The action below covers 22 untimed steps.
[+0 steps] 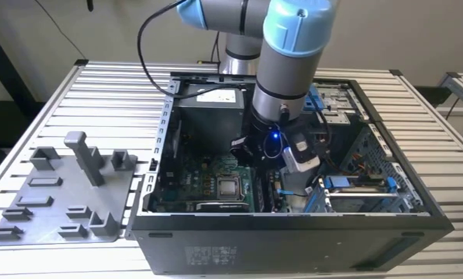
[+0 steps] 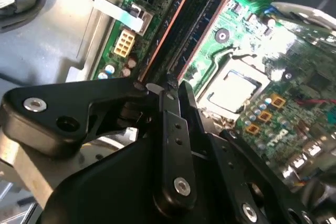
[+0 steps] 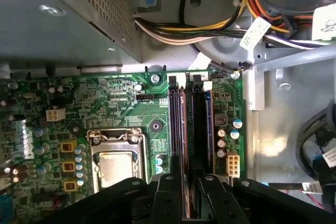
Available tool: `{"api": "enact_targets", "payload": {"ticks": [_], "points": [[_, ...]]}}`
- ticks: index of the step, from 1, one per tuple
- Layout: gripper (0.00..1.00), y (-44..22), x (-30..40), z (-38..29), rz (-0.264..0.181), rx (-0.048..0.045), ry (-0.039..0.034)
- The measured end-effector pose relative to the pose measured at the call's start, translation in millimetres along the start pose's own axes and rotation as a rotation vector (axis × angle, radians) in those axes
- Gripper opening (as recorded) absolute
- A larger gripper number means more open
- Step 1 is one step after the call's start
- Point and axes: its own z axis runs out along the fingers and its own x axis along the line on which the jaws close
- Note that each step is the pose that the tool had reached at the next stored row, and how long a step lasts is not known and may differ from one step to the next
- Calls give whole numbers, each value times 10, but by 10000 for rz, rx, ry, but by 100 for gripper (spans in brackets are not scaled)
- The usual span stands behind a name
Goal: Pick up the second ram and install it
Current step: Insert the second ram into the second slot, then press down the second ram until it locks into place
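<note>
The arm reaches down into the open computer case (image 1: pixel 293 232) on the slatted surface (image 1: pixel 99 99), its hand (image 3: pixel 190 195) low over the green motherboard (image 3: pixel 121 103) beside the silver CPU socket (image 3: pixel 116 163). In the first wrist view the hand's black fingers (image 3: pixel 168 203) sit close together on either side of the second ram (image 3: pixel 185 129), which stands on edge in its slot alongside another dark slot (image 3: pixel 199 129). Whether the fingers actually pinch the ram, I cannot tell.
</note>
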Motion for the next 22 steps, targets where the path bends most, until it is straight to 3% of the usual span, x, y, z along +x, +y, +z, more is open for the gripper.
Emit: {"api": "enact_targets", "payload": {"ticks": [4, 5, 13, 14, 22], "points": [[22, 1, 0, -179, -1, 0, -1], [22, 2, 0, -193, -2, -1, 0], [19, 2, 0, -195, -2, -2, -1], [13, 2, 0, -195, -2, -2, 0], [13, 2, 0, -197, -2, -2, -1]]}}
